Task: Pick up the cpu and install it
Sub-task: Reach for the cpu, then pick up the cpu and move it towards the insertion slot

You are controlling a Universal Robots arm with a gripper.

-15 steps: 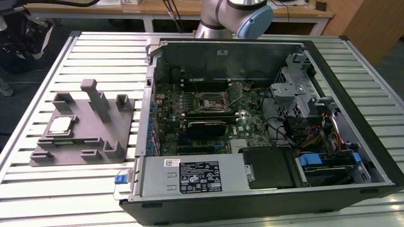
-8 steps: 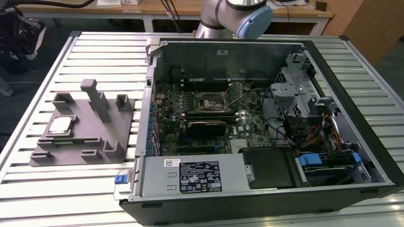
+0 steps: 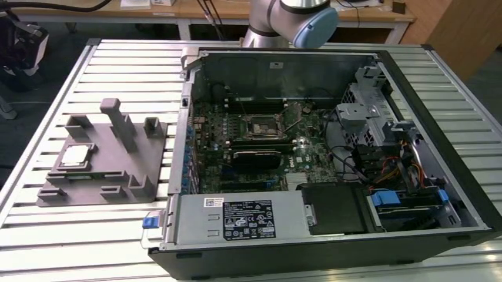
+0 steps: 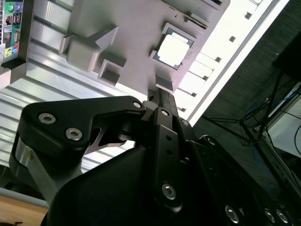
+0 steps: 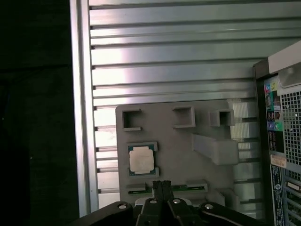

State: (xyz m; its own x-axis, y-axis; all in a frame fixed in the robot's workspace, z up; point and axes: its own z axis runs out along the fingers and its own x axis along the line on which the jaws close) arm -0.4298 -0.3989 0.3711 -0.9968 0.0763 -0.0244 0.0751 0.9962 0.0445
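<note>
cpu (image 5: 141,159) lying in grey fixture (image 5: 181,150), end effector (image 5: 162,183) closed, near it

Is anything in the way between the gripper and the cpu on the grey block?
Nothing visible is. The cpu lies uncovered on the grey block, and the gripper hangs above the block close to it, with only open air between them in both wrist views.

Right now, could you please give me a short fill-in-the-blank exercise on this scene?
The cpu rests on the fixture block, whose colour is ____.
In the exterior view, that block lies on the computer case's ____ side.
The shut pincer grips ____.
Missing: grey; left; nothing.
</note>
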